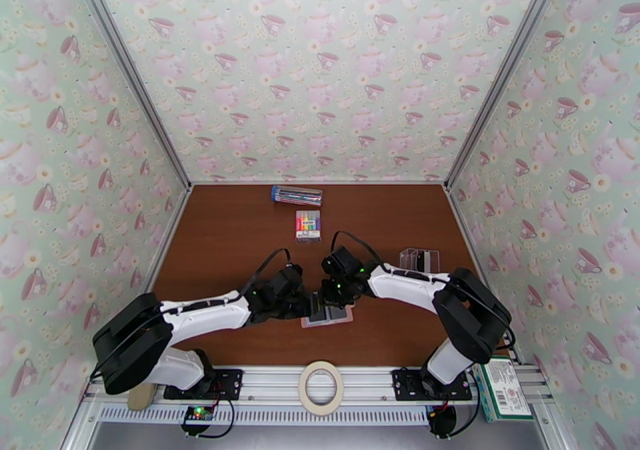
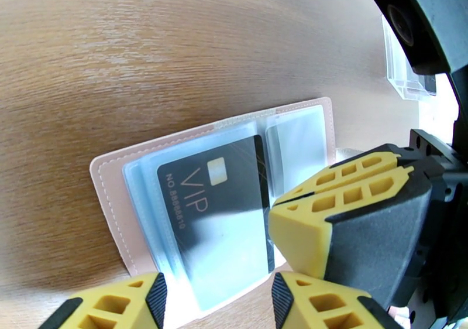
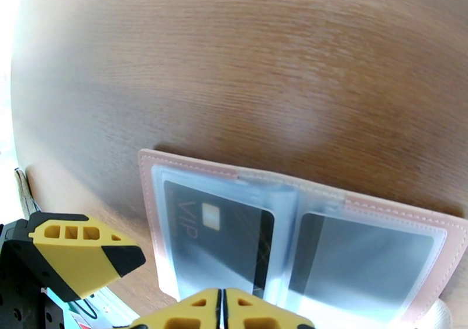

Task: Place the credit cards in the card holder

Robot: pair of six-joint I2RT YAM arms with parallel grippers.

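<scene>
Card holder (image 1: 342, 317) lies open on the brown wood-grain table (image 1: 240, 251), near middle, w/ left gripper (image 1: 309, 306) and right gripper (image 1: 336, 296) meeting over it; their jaws I cannot tell from this top view. Far-right of them is a clear stand (image 1: 410, 258), prob. w/ more credit cards (image 1: 424, 261), too small to count.

Left wrist view: the holder is a flat rectangle of matte dusty-pink leather-like material w/ pale stitching, glossy clear plastic sleeves inside. A black VIP card (image 2: 213, 198), thin and stiff w/ gold chip, sits in the left sleeve. The left gripper is spread wide over the holder's near edge, pinching nothing. The right gripper's yellow ribbed fingers (image 2: 351, 198) are pressed together, tips at the card's right edge.

Right wrist view: a second dark card (image 3: 362, 260) seems to sit in the right sleeve, blurred by the plastic. So, in my judgement, approx. two cards are in; the VIP one maybe needs a last push, and the stand's cards are left.
</scene>
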